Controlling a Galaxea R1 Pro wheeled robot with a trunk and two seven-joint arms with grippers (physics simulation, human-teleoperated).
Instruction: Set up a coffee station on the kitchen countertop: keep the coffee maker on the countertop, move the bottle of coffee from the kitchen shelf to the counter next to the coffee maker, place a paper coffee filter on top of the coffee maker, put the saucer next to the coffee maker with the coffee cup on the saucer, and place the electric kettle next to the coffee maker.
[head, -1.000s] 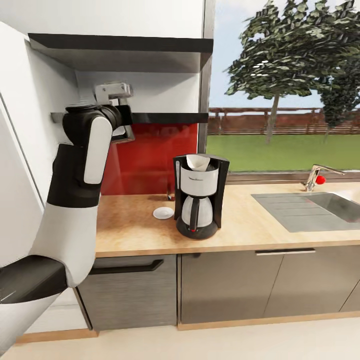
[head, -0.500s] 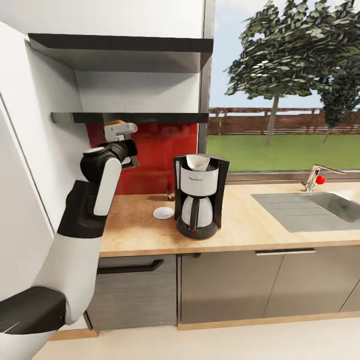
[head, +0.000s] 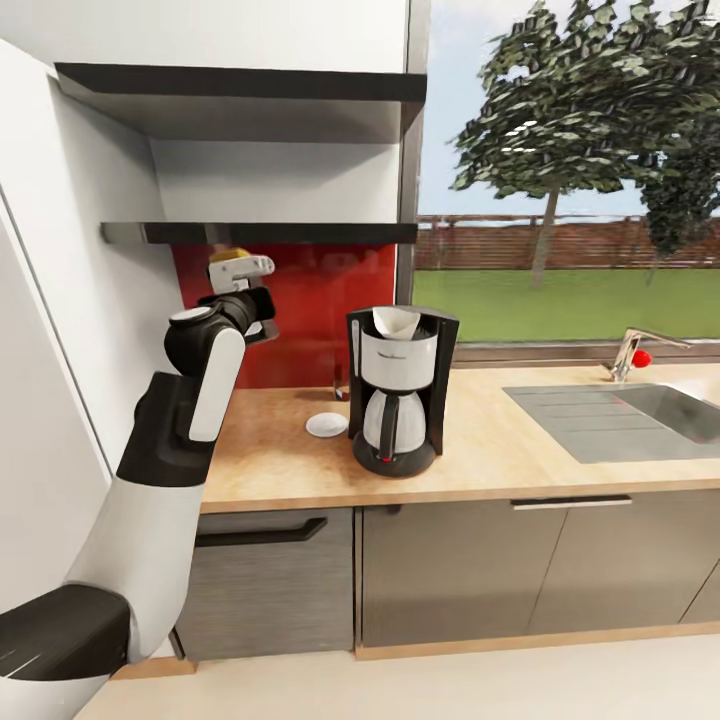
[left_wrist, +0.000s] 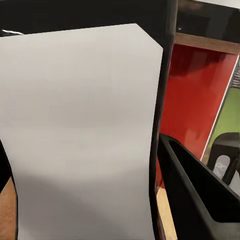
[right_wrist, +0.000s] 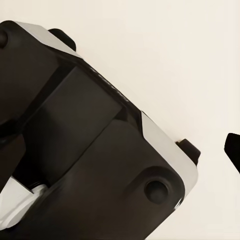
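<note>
**Head view: coffee bottle held below the shelf, on its way to the counter**

Head view showed the left gripper (head: 243, 268) raised in front of the red backsplash (head: 320, 300), just under the lower kitchen shelf (head: 300, 233). A yellow-brown cap peeked above the fingers, so the bottle of coffee (head: 232, 256) was pinched in it. In the left wrist view the white label of the bottle (left_wrist: 85, 135) sat very close to the camera, with one black finger (left_wrist: 195, 190) beside it. The right gripper (right_wrist: 215, 150) appeared in the right wrist view against a plain pale surface, w/ the robot's own body close by; whether it was spread or pressed together could not be told.

The step in hand was, by judgement, carrying the bottle from shelf to counter. Next move probably needed lowering the arm and going a bit to the right, to set the bottle upright on the kitchen countertop (head: 480, 450) near the coffee maker (head: 397, 390).

Around: the paper coffee filter (head: 395, 322) already sat on top of the machine. The saucer (head: 326, 425) lay just beside the machine, on the side toward the left arm, so it took part of the free place there; the bottle should go down w/o touching it. A small object stood behind the saucer, too small to identify. The sink (head: 640, 415) and tap (head: 635, 352) were well apart, no obstacle.
</note>
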